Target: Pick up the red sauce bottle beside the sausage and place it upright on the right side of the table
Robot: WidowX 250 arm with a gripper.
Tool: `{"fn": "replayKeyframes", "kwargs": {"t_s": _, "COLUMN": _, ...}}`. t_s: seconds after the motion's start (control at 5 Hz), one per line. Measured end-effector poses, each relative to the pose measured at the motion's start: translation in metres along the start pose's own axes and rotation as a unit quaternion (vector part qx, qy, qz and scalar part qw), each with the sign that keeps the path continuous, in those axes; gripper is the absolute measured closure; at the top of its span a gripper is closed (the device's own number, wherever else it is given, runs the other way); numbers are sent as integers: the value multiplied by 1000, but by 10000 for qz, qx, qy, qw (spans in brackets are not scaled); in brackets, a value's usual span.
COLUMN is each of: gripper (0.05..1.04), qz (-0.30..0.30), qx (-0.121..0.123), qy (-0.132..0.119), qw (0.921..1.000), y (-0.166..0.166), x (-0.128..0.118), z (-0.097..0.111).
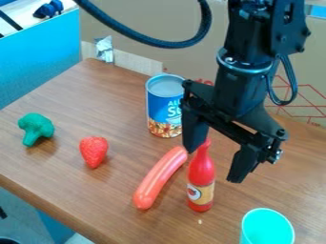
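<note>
And here's the arm (247, 71), down from the top edge, gripper (214, 163) hanging at a slant, jaws wide apart, nothing gripped! The red bottle (201, 174), tan label facing us, stands upright, its neck showing between them. Sausage (159, 177) just beside it; printed blue can (164, 107) behind. Brown wooden table (96, 105), cardboard (305, 81) beyond.

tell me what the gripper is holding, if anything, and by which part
Nothing is held; the gripper has its jaws apart near the upright red bottle.
</note>
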State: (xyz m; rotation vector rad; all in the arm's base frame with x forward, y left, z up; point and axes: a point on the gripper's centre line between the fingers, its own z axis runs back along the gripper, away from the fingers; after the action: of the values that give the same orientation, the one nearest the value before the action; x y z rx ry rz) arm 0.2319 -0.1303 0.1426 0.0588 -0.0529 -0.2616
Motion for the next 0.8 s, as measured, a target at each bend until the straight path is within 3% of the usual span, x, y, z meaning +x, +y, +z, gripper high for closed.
{"fn": "replayKeyframes", "kwargs": {"t_s": 0.2, "gripper": 81, "qz": 8, "qx": 31, "qy": 127, "qw": 9999, "y": 0, "x": -2, "z": -7}}
{"fn": "replayKeyframes", "kwargs": {"t_s": 0.8, "gripper": 81, "qz": 413, "qx": 47, "qy": 86, "qw": 9991, "y": 19, "x": 5, "z": -9}}
